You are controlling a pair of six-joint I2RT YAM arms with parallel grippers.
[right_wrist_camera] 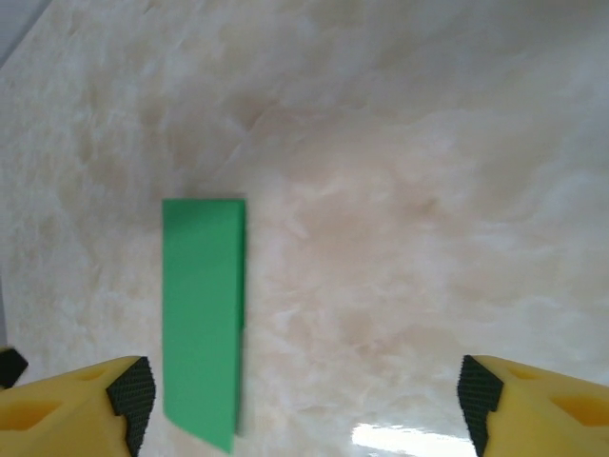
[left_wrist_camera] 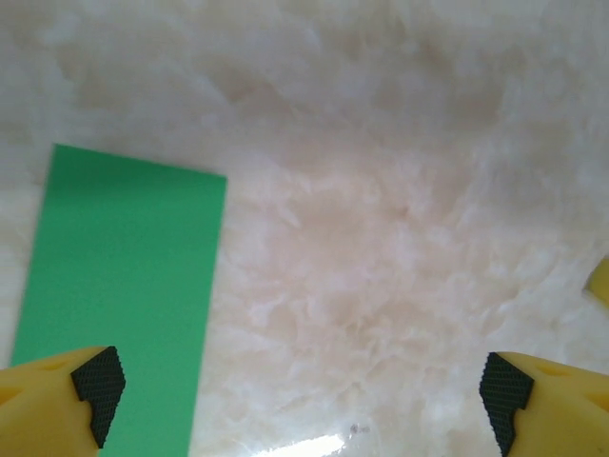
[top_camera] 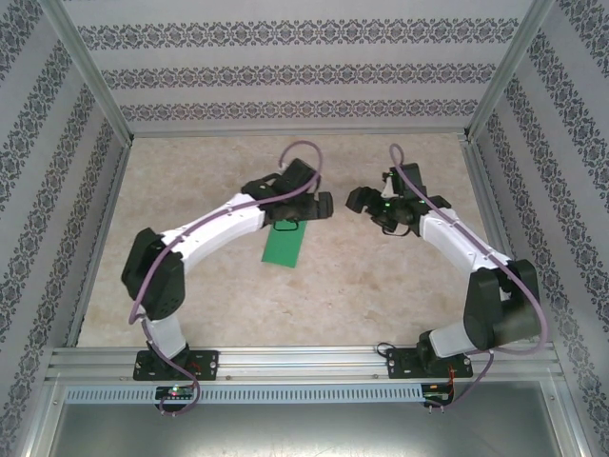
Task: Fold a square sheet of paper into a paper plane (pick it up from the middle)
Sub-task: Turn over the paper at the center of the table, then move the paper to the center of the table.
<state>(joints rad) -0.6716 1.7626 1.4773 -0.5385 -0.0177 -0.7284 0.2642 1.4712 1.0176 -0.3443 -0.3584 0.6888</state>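
Paper (top_camera: pixel 284 245) folded into narrow strip, flat on bench (top_camera: pixel 381 295); left fingers (left_wrist_camera: pixel 95 381) and right fingers (right_wrist_camera: pixel 131 388) spread wide, empty.

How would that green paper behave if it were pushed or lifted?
The green paper lies dead flat on the glossy tabletop, so it would probably slide when pushed and resist pinching. It looks thin, so likely light and floppy when lifted. The doubled edge in the right wrist view hints at a stiffening fold.
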